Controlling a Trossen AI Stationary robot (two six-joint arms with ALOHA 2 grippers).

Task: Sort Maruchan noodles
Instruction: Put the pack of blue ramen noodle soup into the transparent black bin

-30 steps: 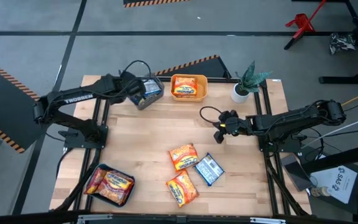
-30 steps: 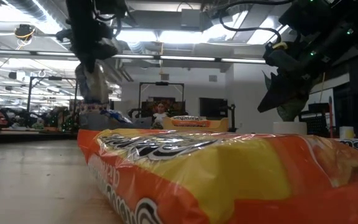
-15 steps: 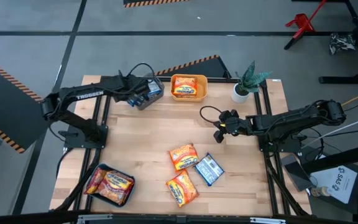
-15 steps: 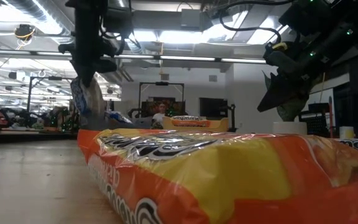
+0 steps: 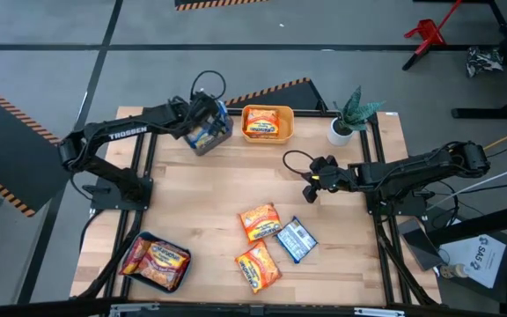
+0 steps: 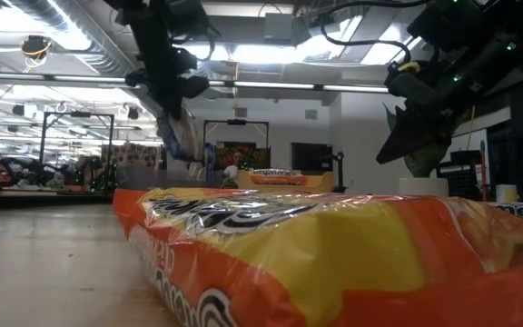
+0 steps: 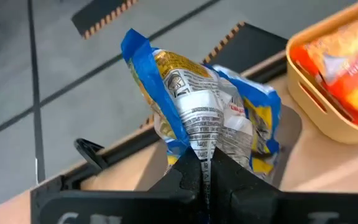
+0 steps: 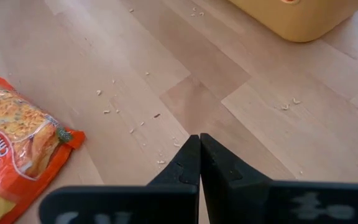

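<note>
Crinkly blue plastic is pinched in the left gripper [image 7: 204,163], whose fingers are closed tight on the printed back of a blue packet [image 7: 197,106]. The packet hangs crumpled and folded above the grey bin [image 5: 208,134] at the far left of the desk [image 5: 209,189]; the wrapper has buckled, so it is soft film around what is probably a brittle noodle block. It looks light, and a hard squeeze on the middle would likely crack the contents. The sealed end flap, rather than the back, where it is held now, seems the safest place to grip, though the film is glossy and may slip.

Just right of the grey bin sits the yellow bin [image 5: 268,123], with an orange packet [image 7: 347,53] inside. The right gripper [image 5: 310,195] waits over the middle right of the desk, fingers pressed together and empty, above bare wood strewn with crumbs.

Nearer, three loose packets lie flat: an orange one [image 5: 259,221], a blue one [image 5: 295,239] just beside it, and another orange one [image 5: 259,268] nearest. Lying flat, they offer little edge, so a corner or end seam would be the likely hold. A third bin [image 5: 155,261] at the near left holds more packets. A potted plant [image 5: 352,114] stands at the far right.
</note>
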